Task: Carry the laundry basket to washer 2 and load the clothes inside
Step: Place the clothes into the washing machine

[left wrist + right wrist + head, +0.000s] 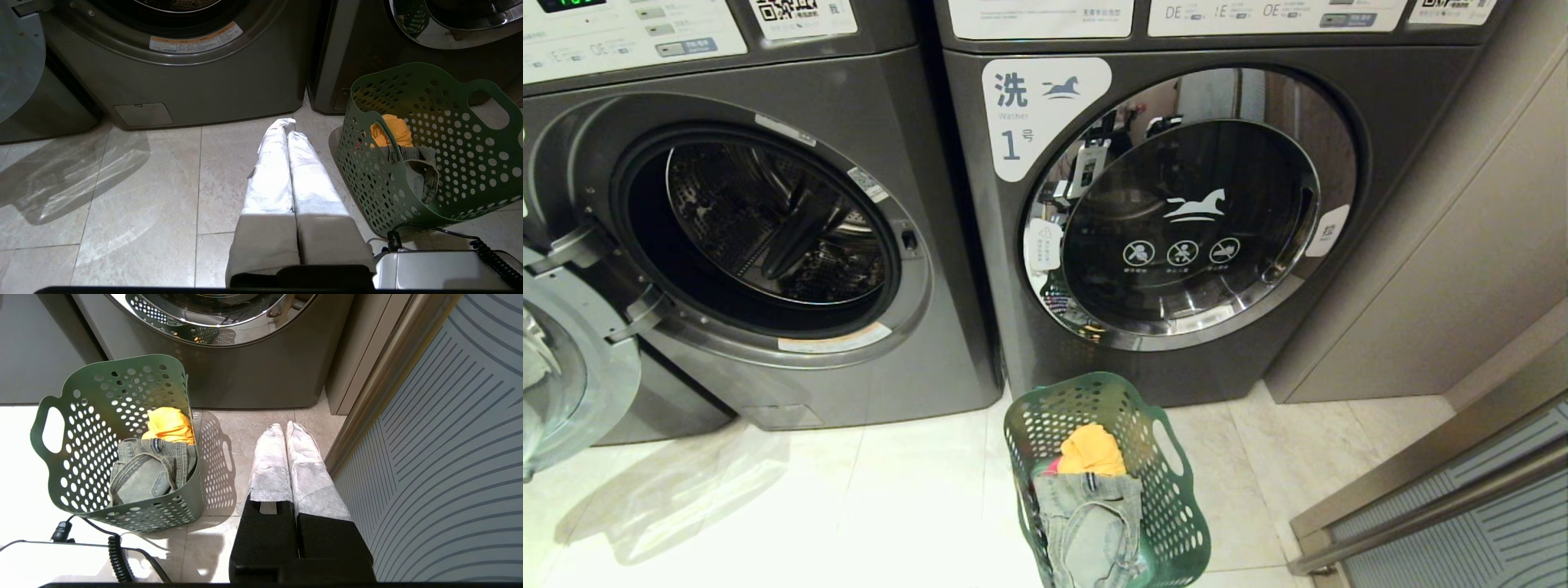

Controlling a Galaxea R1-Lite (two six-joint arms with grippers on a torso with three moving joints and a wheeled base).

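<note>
The dark green laundry basket (1176, 498) stands on the tiled floor in front of the washer marked 1. The clothes (1090, 490) lie inside it: grey jeans, a yellow-orange cloth and a sliver of red. To the left is a washer (768, 237) with its door swung open and its drum empty; its number label is out of view. My left gripper (287, 126) hangs shut and empty over the floor, left of the basket (449, 134). My right gripper (284, 426) hangs shut and empty, right of the basket (102, 400). Neither arm appears in the head view.
Washer 1 (1176, 212) has its chrome-rimmed door closed. The open washer's door (564, 376) juts out at the far left. A ribbed door panel with a metal frame (1462, 506) stands close on the right. My white base and coiled cable (441, 269) sit just on the near side of the basket.
</note>
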